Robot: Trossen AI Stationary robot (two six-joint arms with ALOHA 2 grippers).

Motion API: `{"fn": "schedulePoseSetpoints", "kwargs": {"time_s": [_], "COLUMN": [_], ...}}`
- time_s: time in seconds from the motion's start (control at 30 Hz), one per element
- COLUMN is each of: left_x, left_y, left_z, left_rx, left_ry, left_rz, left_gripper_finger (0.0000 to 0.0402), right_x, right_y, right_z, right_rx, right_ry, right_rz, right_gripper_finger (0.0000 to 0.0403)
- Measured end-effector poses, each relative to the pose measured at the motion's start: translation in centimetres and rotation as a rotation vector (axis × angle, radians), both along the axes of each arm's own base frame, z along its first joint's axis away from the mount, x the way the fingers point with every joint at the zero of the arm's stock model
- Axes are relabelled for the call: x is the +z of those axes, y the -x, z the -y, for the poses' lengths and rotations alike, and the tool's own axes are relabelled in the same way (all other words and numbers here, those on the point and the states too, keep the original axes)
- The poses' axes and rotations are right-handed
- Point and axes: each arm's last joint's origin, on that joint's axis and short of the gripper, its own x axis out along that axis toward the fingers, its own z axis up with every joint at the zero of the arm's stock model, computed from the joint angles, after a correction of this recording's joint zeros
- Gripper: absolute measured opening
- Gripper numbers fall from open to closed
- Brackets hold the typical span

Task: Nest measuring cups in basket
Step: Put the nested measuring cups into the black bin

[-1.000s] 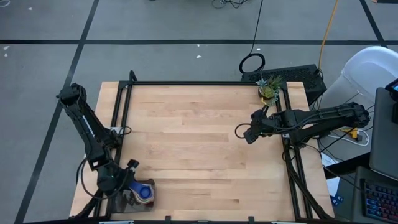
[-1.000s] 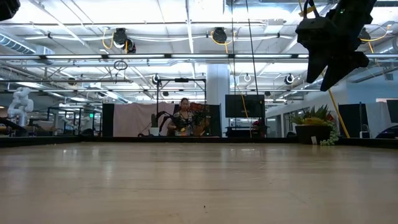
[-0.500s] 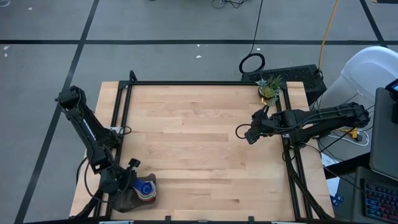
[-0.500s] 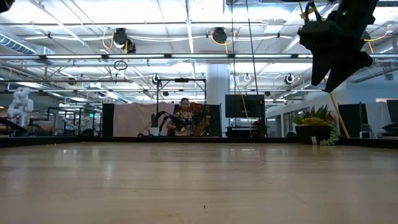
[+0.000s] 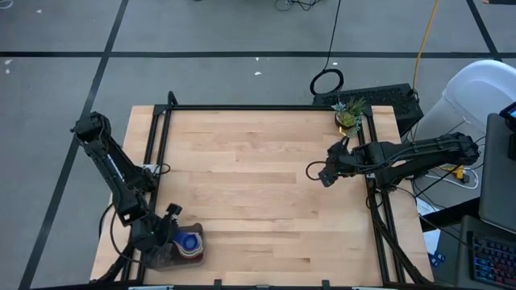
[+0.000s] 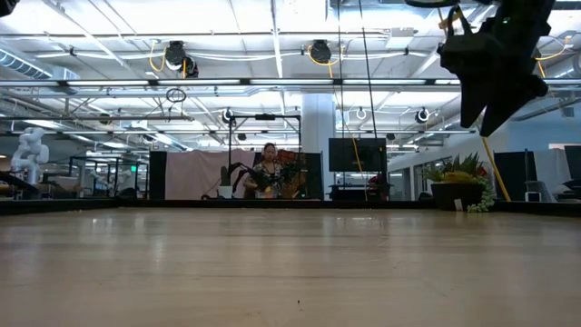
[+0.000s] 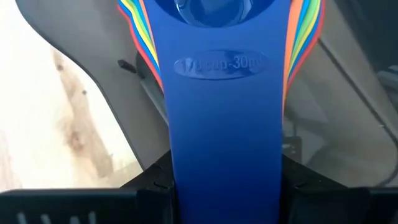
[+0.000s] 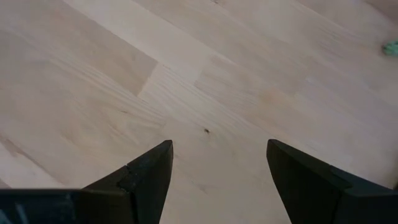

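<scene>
The dark grey basket [image 5: 165, 259] stands at the table's near left corner. Its translucent wall [image 7: 102, 87] shows in the left wrist view. Inside lies a stack of measuring cups; their red, yellow, green and orange edges [image 7: 142, 34] fan out under a blue cup [image 5: 189, 242]. My left gripper [image 5: 164, 234] is over the basket, shut on that blue cup. My right gripper [image 5: 317, 173] hangs open, high above the table's right half, with only bare wood between its fingers [image 8: 217, 168]. The low view shows it dark at the upper right [image 6: 495, 100]. My left gripper pinches the blue cup's flat handle [image 7: 227, 143] between its two fingers, at the handle's free end. The fingers slant down steeply and lie along the handle. The cup's bowl [image 7: 205, 9] lies over the nested stack in the basket; whether it rests on the stack I cannot tell.
A small pineapple-like plant [image 5: 348, 115] stands at the far right corner. A black frame rail [image 5: 266, 107] runs round the table. Bare wood [image 5: 258, 185] spreads across the middle. In the low view a person [image 6: 270, 168] shows far off in the room.
My left gripper has tipped a little while staying over the basket, keeping its hold on the blue cup. The cup has shifted slightly with it.
</scene>
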Motion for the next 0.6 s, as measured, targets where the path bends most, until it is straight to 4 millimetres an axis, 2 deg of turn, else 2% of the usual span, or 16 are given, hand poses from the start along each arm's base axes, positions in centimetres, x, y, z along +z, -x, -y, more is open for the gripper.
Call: {"fn": "schedulePoseSetpoints", "kwargs": {"time_s": [0.23,0.43,0.6], "left_x": [-0.2,1.0,1.5], "left_y": [-0.4,-0.6,-0.7], "left_z": [-1.1,-1.8,-1.6], "left_rx": [0.057,0.074,0.095], "left_ry": [-0.065,-0.177,-0.169], "left_rz": [-0.056,-0.115,-0.128], "left_gripper_finger": [0.0136,0.0136,0.0136], "right_x": [-0.1,-0.1,-0.1], "right_y": [0.5,0.6,0.6], "right_z": [0.1,0.1,0.1], "right_rx": [-0.001,-0.004,-0.007], "right_ry": [0.009,0.023,0.032], "right_rz": [-0.056,-0.062,-0.060], "right_gripper_finger": [0.0254,0.0254,0.0254]}}
